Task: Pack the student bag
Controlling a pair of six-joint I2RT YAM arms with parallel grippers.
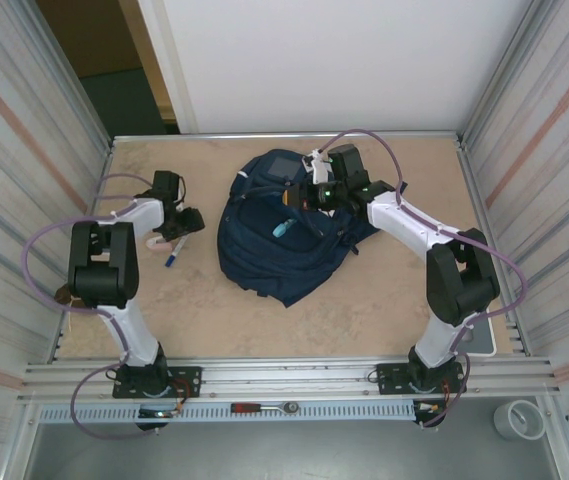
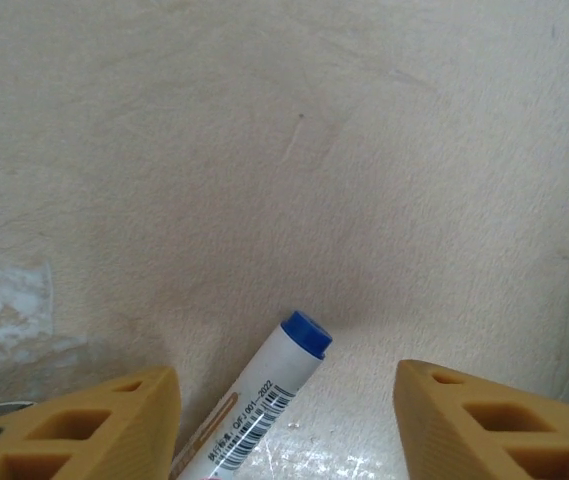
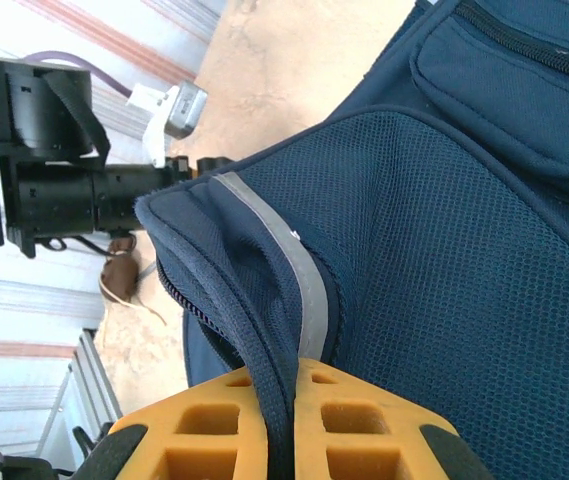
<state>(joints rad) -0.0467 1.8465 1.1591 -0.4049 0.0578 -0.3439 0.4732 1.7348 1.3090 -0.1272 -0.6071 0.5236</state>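
Straddling a barcoded marker [image 2: 264,400], left jaws stand apart; right jaws clamp the student bag [image 3: 444,250].

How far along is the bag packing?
Done: a small teal object lies on the navy-blue fabric backpack. In hand: right gripper pinches its rim; left gripper, open, straddles the white blue-capped marker on the table. Left: lifting and bagging it.

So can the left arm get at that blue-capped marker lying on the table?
Probably yes. The left claw hangs right over the marker, its jaws open on either side of it, and nothing lies between them but the marker. The student bag sits well off to the side.
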